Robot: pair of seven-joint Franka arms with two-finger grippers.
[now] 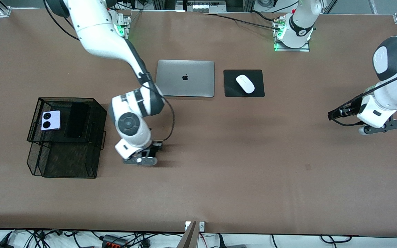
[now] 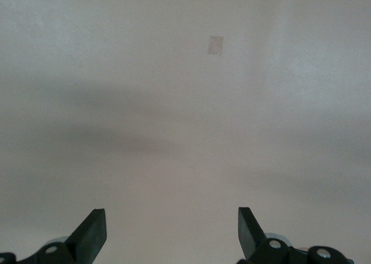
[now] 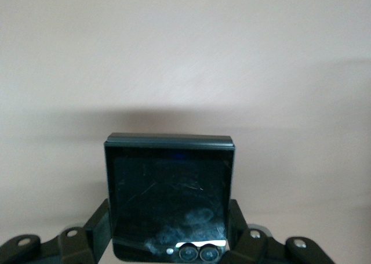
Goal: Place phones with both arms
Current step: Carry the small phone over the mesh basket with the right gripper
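Black squarish phone (image 3: 169, 197) sits clamped by its side edges in the right gripper (image 3: 168, 241) just beside the mesh tray (image 1: 33, 120), looks stiff, glossy and slippery, while the left gripper (image 2: 171, 232) waits wide open

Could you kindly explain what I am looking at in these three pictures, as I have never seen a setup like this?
These are two white robot arms at a brown table. The big picture looks down from a camera facing them; the two small ones come from cameras on each arm's wrist.

The right hand is low over the table beside the black mesh tray; its wrist view shows it shut on the squarish black phone. The left hand waits open over its own end of the table, holding nothing.

On the tray's upper shelf lie the lilac-white phone and the long black phone. Nearer the robots' bases lie a closed silver laptop and a white mouse on a black pad.
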